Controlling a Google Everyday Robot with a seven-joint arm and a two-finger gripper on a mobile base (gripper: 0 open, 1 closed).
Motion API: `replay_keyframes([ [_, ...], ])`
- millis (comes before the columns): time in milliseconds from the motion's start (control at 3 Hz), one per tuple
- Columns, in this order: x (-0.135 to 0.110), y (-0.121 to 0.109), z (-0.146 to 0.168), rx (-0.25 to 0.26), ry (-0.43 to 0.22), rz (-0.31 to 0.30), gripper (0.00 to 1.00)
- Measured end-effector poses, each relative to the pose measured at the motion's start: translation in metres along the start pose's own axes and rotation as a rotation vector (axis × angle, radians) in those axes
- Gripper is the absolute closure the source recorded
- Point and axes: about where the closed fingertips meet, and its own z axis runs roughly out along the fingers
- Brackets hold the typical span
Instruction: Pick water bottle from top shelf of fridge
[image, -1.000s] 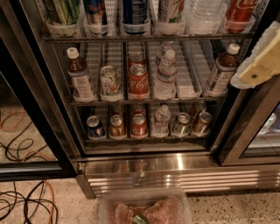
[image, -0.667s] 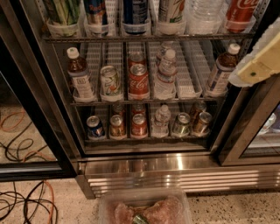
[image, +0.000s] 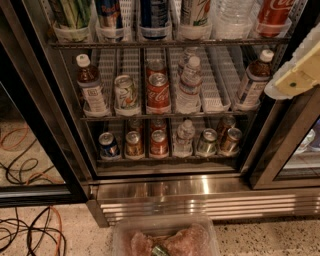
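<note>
The fridge (image: 165, 187) stands in front of me with its racks in plain sight. The water bottle (image: 232, 17), large, clear and ribbed, stands on the top shelf (image: 170, 44), second lane from the right, with its top cut off by the picture's edge. Of my gripper (image: 295, 75) only a cream-coloured part shows, at the right edge. It is level with the middle rack, to the right of the water bottle and lower, and it touches nothing.
A red cola can (image: 272, 17) and other cans flank the water bottle. The lower racks hold cans, small white-capped bottles (image: 189, 85) and brown drink bottles (image: 91, 90). A clear tray (image: 165, 237) lies at the bottom. Cables (image: 30, 230) lie on the floor at left.
</note>
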Motion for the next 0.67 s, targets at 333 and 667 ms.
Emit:
replay_keyframes([
  [333, 0.0000, 0.0000, 0.0000, 0.000, 0.000, 0.000, 0.00],
  [667, 0.0000, 0.0000, 0.0000, 0.000, 0.000, 0.000, 0.00],
])
